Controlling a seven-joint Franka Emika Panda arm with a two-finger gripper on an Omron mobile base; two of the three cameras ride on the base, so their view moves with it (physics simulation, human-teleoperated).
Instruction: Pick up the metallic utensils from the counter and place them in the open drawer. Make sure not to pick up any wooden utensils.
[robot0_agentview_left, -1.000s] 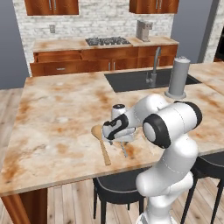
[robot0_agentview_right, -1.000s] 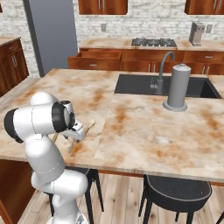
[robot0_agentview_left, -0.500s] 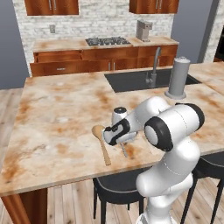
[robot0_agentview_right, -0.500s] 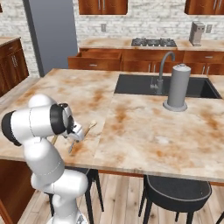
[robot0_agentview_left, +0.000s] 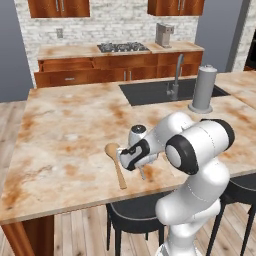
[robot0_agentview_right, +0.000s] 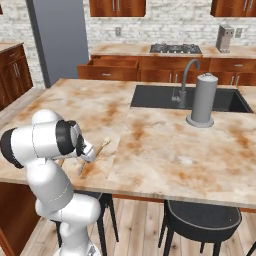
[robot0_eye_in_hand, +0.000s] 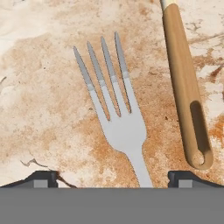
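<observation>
Your gripper (robot0_eye_in_hand: 113, 179) stood spread wide over the fork (robot0_eye_in_hand: 114, 120), straddling its neck, so you avoided the spoon (robot0_eye_in_hand: 186, 92) beside it

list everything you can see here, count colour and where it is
fork: one, silver, flat on the counter between the claw's tips, tines pointing away
wooden handle: one, tan, slotted end, lying beside the fork without touching it
wooden spoon: one, tan, on the counter's near part, left of the claw
counter: one, beige marbled with rust veins, island top
sink: one, dark, set into the counter's far side
tap: one, grey, at the sink's edge
canister: one, grey, upright beside the sink
open drawer: one, reddish-brown, in the back cabinets
hob: one, dark, on the back counter
stools: two, black, under the counter edge
claw: one, dark tips, open, low over the fork
</observation>
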